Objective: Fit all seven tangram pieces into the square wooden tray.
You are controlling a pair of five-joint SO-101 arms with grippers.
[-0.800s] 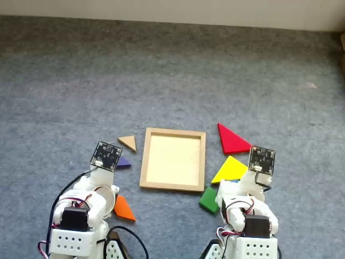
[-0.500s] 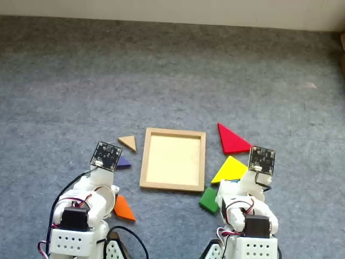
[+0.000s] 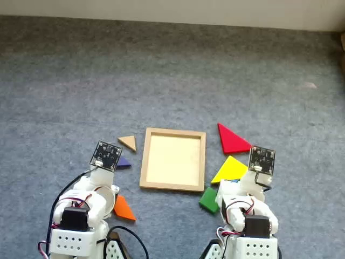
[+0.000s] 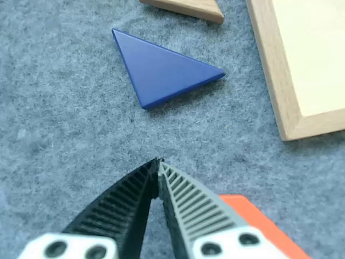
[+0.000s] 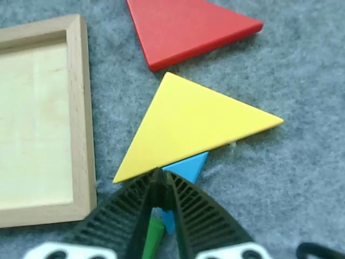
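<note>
The square wooden tray [image 3: 144, 162] lies empty between the two arms. Left of it lie a wooden triangle [image 3: 128, 142], a dark blue triangle [image 3: 124, 162] and an orange piece [image 3: 124, 208]. Right of it lie a red triangle [image 3: 232, 140], a yellow triangle [image 3: 230, 169] and a green piece [image 3: 208, 199]. A light blue piece [image 5: 186, 168] peeks out from under the yellow triangle [image 5: 194, 125]. My left gripper [image 4: 158, 164] is shut just short of the blue triangle [image 4: 161, 69], the orange piece [image 4: 259, 224] beside it. My right gripper [image 5: 157, 181] is shut at the yellow triangle's near edge.
Grey carpet covers the whole table. Both arm bases [image 3: 81, 226] [image 3: 249, 229] stand at the near edge. The far half of the carpet holds no objects.
</note>
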